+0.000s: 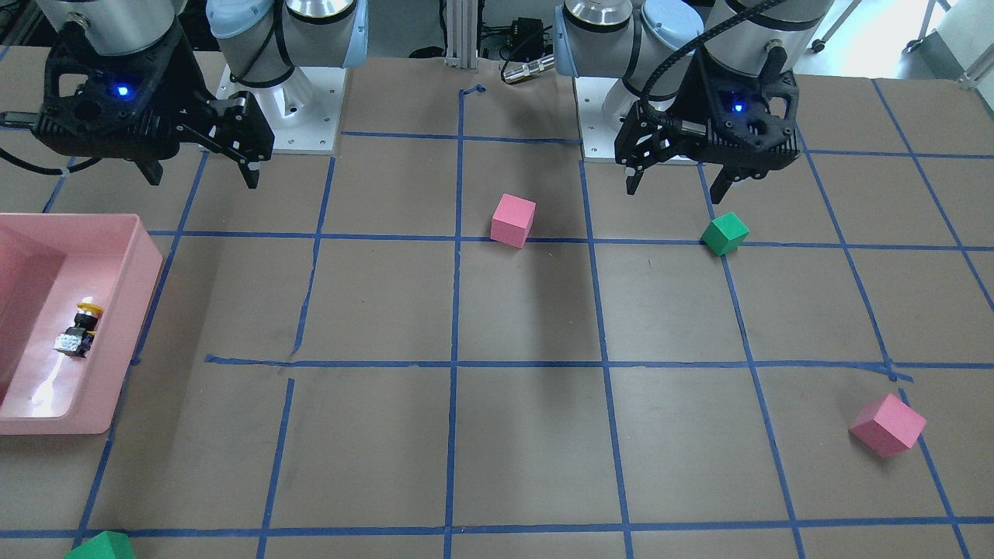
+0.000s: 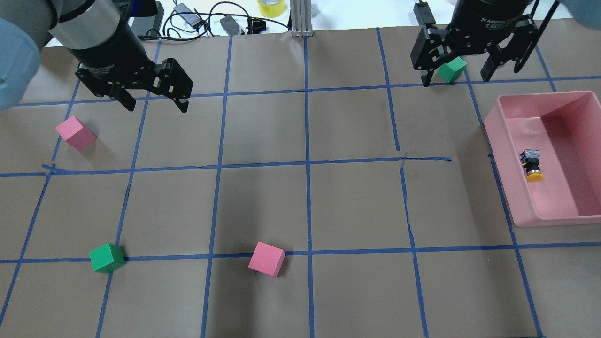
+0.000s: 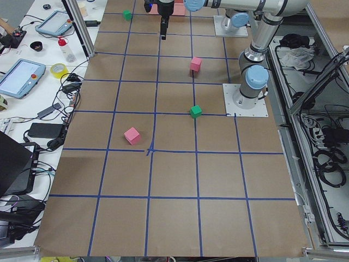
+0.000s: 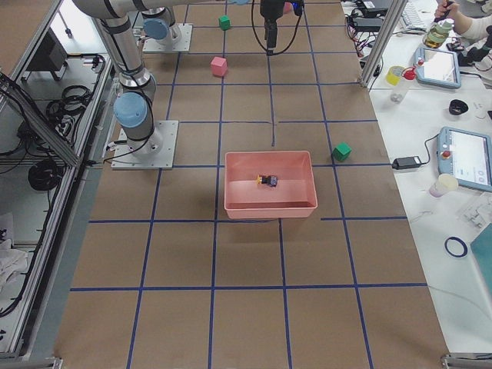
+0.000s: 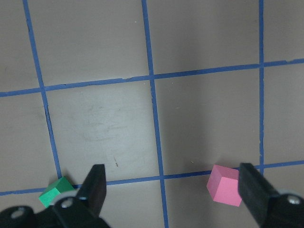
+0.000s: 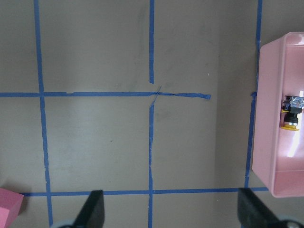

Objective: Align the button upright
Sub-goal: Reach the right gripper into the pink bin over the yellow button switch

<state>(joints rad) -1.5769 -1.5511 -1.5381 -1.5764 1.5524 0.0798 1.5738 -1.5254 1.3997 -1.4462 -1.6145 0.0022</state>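
The button (image 2: 533,165) has a yellow cap, black neck and grey base. It lies on its side inside the pink bin (image 2: 540,96) at the table's right side, its cap towards the robot. It also shows in the front view (image 1: 80,330), the right wrist view (image 6: 290,113) and the exterior right view (image 4: 267,181). My right gripper (image 2: 455,80) is open and empty, raised over the table beyond the bin and apart from it. My left gripper (image 2: 157,106) is open and empty over the far left part of the table.
Two pink cubes (image 2: 266,259) (image 2: 75,133) and two green cubes (image 2: 107,257) (image 2: 451,69) lie scattered on the brown, blue-taped table. The far green cube sits beyond my right gripper. Cables and a tape roll lie past the far edge.
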